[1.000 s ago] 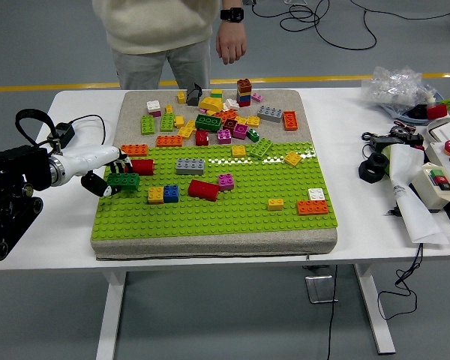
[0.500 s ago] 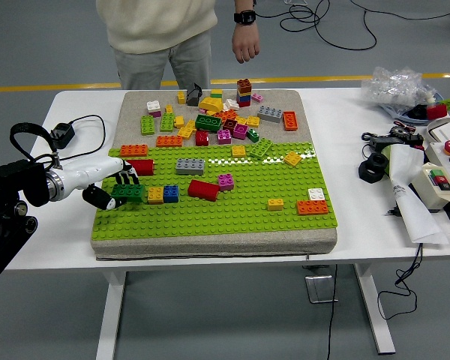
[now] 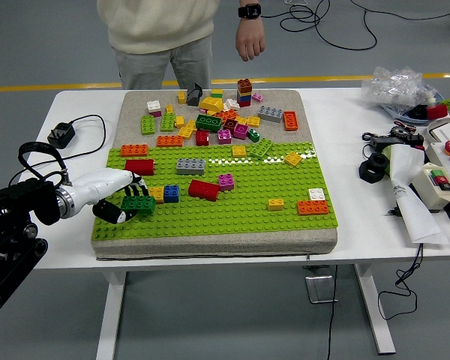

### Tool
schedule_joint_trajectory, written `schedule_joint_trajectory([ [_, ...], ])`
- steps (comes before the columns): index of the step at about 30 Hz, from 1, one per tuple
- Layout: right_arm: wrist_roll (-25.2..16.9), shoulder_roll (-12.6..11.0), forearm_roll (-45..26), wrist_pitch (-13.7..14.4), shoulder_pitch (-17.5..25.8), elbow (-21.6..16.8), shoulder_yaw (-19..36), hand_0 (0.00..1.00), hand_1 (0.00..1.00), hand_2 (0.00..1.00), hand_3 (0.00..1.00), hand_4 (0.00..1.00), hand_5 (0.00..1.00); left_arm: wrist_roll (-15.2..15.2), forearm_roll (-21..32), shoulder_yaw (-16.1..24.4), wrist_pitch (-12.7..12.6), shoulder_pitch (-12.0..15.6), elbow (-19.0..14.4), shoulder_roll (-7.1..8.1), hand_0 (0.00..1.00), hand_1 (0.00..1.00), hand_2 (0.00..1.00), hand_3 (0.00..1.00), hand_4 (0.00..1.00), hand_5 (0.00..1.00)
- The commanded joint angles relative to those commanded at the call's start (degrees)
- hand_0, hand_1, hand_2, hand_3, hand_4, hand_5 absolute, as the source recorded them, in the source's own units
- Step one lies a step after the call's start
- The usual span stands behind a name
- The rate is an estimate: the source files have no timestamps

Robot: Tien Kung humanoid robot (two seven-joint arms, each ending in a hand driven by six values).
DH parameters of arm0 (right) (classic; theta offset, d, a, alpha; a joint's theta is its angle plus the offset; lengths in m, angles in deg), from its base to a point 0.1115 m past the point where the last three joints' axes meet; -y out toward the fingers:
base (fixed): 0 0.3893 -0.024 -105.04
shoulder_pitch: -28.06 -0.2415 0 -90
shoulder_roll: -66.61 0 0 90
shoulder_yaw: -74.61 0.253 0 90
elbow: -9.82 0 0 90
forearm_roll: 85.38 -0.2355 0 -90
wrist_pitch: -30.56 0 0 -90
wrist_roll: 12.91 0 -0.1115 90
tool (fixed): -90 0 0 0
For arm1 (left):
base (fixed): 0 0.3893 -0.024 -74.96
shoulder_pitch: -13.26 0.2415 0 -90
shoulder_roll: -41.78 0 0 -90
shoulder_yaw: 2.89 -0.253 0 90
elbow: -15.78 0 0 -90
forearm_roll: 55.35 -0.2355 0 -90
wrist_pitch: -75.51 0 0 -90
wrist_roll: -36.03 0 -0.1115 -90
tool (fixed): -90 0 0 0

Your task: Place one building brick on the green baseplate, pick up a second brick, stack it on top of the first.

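Note:
The green baseplate [image 3: 232, 202] covers the near half of a grey mat. At its near left corner my left hand [image 3: 127, 204] is curled around a dark green brick [image 3: 139, 204], holding it just over the studs. Right beside it on the plate sit a yellow brick [image 3: 157, 194] and a blue brick [image 3: 171, 193], then a red brick [image 3: 203, 190], a grey brick [image 3: 190, 166] and a magenta one [image 3: 226, 181]. Another red brick [image 3: 139, 166] lies behind my hand. My right arm does not show.
A pile of several loose bricks [image 3: 217, 116] fills the mat's far half. A person stands at the far side, one hand [image 3: 249, 46] hanging above the table. A power adapter with cable [image 3: 61, 135] lies at the left; control boxes, tools and paper [image 3: 427, 176] crowd the right.
My left hand has carried the dark green brick toward the near edge and slightly right, from beside the red brick to the plate's near left corner. The person's hand has drifted right.

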Motion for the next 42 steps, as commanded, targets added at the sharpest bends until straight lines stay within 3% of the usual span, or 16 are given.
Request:
schedule_joint_trajectory([
  [8,-0.01,-0.12,0.02,-0.03,-0.10,0.00,0.07,0.765,0.705,0.738,0.749,0.998,0.633,1.59,-0.77,0.16,-0.24,0.91,0.53,-1.81,0.646,0.600,0.506,0.534,0.397,0.002],
  [28,0.16,-0.15,0.25,-0.12,-0.05,0.00,0.53,0.765,0.704,0.738,0.749,0.998,0.632,3.28,-1.66,-0.22,0.48,1.58,0.12,-2.80,0.678,0.611,0.514,0.542,0.398,0.002],
  [29,0.14,-0.15,0.25,-0.12,-0.08,0.00,0.53,0.765,0.703,0.738,0.749,0.998,0.632,3.38,-1.70,-0.29,0.57,1.58,0.10,-2.82,0.707,0.628,0.532,0.558,0.449,0.002],
  [34,0.10,-0.10,0.24,-0.13,-0.20,0.00,0.52,0.765,0.703,0.738,0.749,0.998,0.632,3.61,-1.68,-0.46,1.13,1.60,-0.07,-2.85,0.707,0.628,0.532,0.558,0.449,0.002],
  [35,0.09,-0.09,0.24,-0.14,-0.21,0.00,0.53,0.765,0.704,0.738,0.749,0.998,0.632,3.66,-1.60,-0.48,1.34,1.62,-0.17,-2.84,0.783,0.668,0.558,0.583,0.531,0.002],
  [40,0.11,-0.08,0.31,-0.21,-0.14,0.00,0.62,0.765,0.704,0.738,0.749,0.998,0.632,4.12,-1.77,-0.37,2.54,1.65,-0.79,-2.76,0.783,0.668,0.558,0.583,0.531,0.002],
  [41,0.11,-0.08,0.34,-0.22,-0.14,0.00,0.64,0.765,0.704,0.738,0.749,0.998,0.630,4.25,-1.82,-0.34,2.72,1.64,-0.88,-2.76,0.831,0.734,0.585,0.649,0.681,0.002],
  [42,0.10,-0.08,0.33,-0.21,-0.15,0.00,0.64,0.765,0.704,0.738,0.749,0.998,0.630,4.35,-1.87,-0.30,2.91,1.64,-0.97,-2.75,0.831,0.734,0.585,0.649,0.681,0.002],
])
